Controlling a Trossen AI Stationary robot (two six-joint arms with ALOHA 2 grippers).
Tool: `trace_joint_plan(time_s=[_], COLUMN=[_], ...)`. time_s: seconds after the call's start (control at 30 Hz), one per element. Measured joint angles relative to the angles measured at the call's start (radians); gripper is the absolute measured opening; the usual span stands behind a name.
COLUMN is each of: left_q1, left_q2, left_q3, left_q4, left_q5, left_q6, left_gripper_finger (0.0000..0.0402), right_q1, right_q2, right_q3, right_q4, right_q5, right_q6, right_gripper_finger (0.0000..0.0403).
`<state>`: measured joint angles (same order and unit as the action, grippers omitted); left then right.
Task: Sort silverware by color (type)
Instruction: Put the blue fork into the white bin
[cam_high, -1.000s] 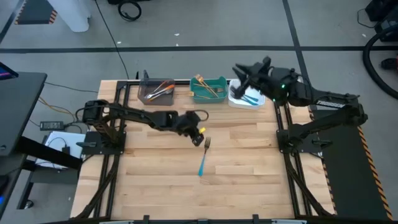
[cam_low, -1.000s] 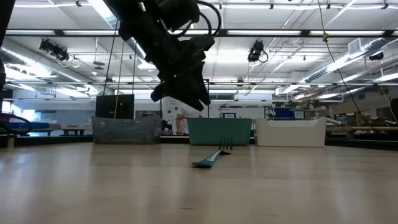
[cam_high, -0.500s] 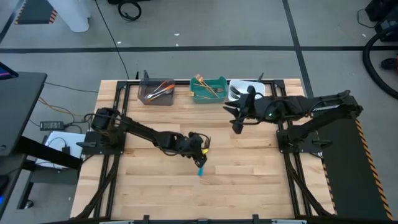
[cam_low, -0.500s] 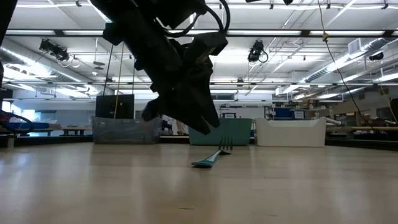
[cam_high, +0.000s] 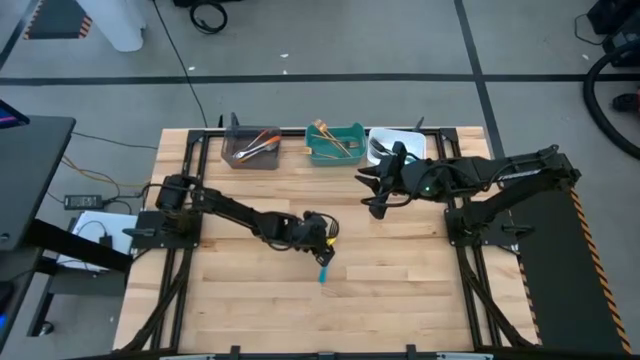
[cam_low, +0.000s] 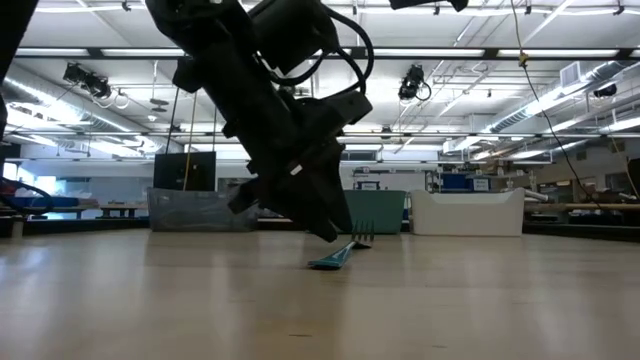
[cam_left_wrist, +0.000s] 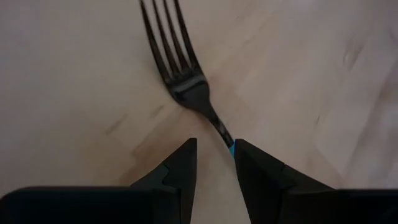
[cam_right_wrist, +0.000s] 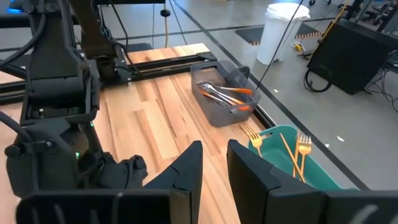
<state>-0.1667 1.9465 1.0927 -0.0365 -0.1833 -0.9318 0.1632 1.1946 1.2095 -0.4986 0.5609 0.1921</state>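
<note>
Left gripper (cam_high: 322, 246) is down over the blue-handled fork (cam_high: 324, 268) lying loose mid-table, fingers slightly apart with the neck just ahead of the gap and nothing gripped yet; I'd centre the gap on the neck, drop until the tips nearly touch the wood, then close gently so it doesn't skid. Grey bin (cam_high: 250, 150) has orange forks, green bin (cam_high: 335, 143) gold ones, white bin (cam_high: 395, 146) is probably the blue one's home; right gripper (cam_high: 377, 196) hovers near it, narrowly open, empty. No readable writing anywhere.
</note>
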Motion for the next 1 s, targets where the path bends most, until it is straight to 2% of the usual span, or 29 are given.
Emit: trace_joint_plan(time_s=[0.5,0.73,0.87,1.0], left_q1=[0.006,0.002,-0.001,-0.003], left_q2=[0.01,0.079,0.109,0.123], left_q3=[0.0,0.038,0.07,0.094], left_q4=[0.065,0.076,0.064,-0.02], left_q5=[-0.026,-0.034,-0.048,-0.091], left_q6=[-0.006,-0.007,0.001,0.045], left_gripper_finger=[0.0116,0.0116,0.0116,0.0114], right_q1=[-0.02,-0.023,-0.023,-0.023], right_q2=[0.0,-0.001,-0.001,-0.001], right_q3=[0.0,0.0,0.0,0.0], right_q4=[0.0,-0.002,-0.006,-0.013], right_q5=[0.006,0.007,0.007,0.005], right_q6=[-0.003,-0.009,-0.009,-0.01], right_gripper_finger=[0.0081,0.0081,0.0081,0.0081])
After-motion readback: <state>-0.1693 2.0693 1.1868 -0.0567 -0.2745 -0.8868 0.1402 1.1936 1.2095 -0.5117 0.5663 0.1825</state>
